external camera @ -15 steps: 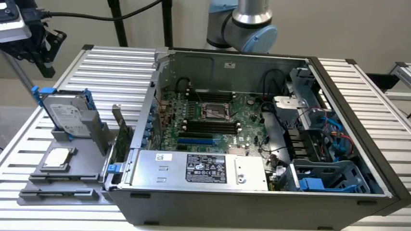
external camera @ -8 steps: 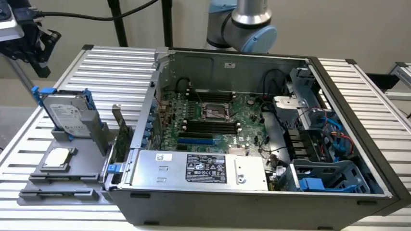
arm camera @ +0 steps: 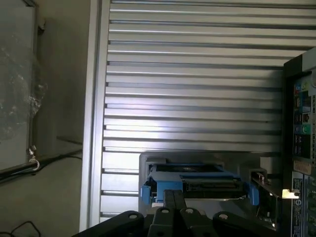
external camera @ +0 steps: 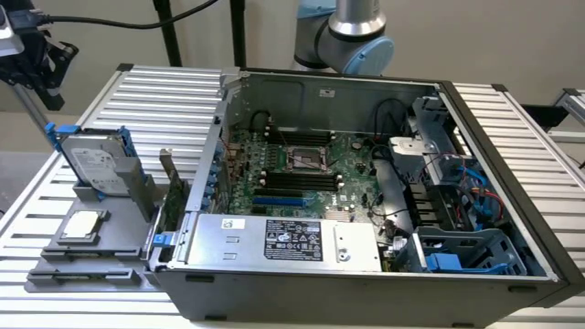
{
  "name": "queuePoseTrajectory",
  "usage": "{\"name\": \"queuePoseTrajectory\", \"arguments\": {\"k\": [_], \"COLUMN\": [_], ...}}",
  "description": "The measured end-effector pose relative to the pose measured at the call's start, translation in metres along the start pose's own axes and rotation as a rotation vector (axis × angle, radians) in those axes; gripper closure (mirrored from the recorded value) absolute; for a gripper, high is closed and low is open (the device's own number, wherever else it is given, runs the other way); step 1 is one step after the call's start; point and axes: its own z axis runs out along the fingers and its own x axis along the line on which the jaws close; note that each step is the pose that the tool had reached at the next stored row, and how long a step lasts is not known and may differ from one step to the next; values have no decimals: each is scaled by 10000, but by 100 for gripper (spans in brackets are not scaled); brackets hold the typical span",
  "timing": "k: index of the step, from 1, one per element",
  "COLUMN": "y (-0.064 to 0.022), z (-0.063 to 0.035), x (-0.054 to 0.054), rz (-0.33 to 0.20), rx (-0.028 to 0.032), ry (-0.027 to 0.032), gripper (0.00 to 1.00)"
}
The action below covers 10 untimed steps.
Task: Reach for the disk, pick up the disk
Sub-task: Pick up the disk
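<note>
Hovering clenched on nothing, the pincer (arm camera: 174,195) has the disk (external camera: 96,163) just below and ahead, upright in a grey stand (external camera: 87,197) on the table (external camera: 164,103), long top edge parallel to its finger line; computer case (external camera: 366,291) beyond

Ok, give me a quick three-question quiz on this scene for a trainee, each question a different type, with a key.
1. True or false: the disk lies flat inside the computer case.
2. The gripper is: A) clamped on the disk; B) above the disk, apart from it; C) down inside the case.
3. Fill in: the plastic rails framing the disk are coloured ____.

Key:
1. False. It stands upright in a grey holder outside the case, at the exterior view's left.
2. B.
3. Blue.
</note>
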Motion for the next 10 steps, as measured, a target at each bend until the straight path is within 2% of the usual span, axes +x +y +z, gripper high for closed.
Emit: {"name": "queuePoseTrajectory", "arguments": {"k": [10], "y": [0], "z": [0], "x": [1], "rz": [-1798], "rx": [-3], "ry": [68], "gripper": [89]}}
